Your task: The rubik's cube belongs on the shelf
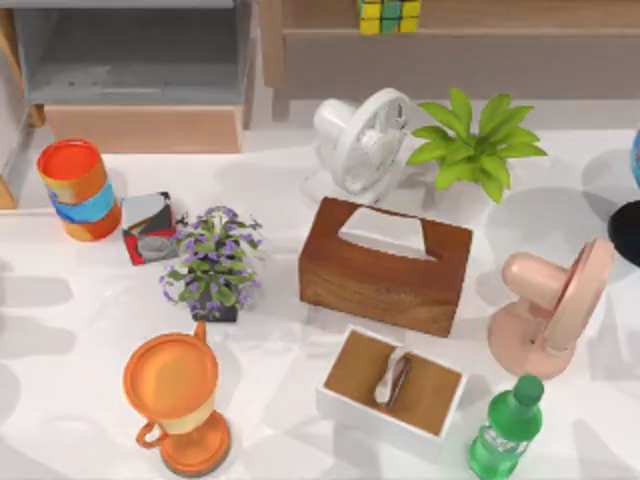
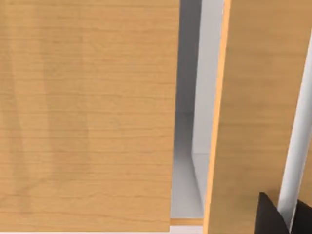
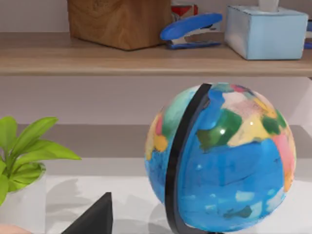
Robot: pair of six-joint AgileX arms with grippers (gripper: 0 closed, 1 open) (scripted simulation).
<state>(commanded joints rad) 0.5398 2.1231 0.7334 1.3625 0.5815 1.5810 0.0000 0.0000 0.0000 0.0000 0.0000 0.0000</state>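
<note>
Placement stage complete, by my judgement: the rubik's cube (image 1: 389,15) rests on the shelf (image 1: 480,45) at the table's far edge, no pincer of mine near it, their finger state indeterminable, so the next move calls for swinging the cabinet door whose handle my left gripper is at.

1. A wooden tissue box (image 1: 385,265) sits mid-table, a white fan (image 1: 365,142) just beyond it.
2. A leafy green plant (image 1: 478,144) stands right of that fan.
3. A purple flowering plant (image 1: 213,262) stands left of the tissue box, a patterned cube (image 1: 148,228) just beside it.
4. Near edge: an orange trophy cup (image 1: 176,400), a white tray (image 1: 392,392), a green bottle (image 1: 507,428).
5. A pink fan (image 1: 552,305) stands at right.
6. A globe (image 3: 222,156) stands before a blue stapler (image 3: 191,29).
</note>
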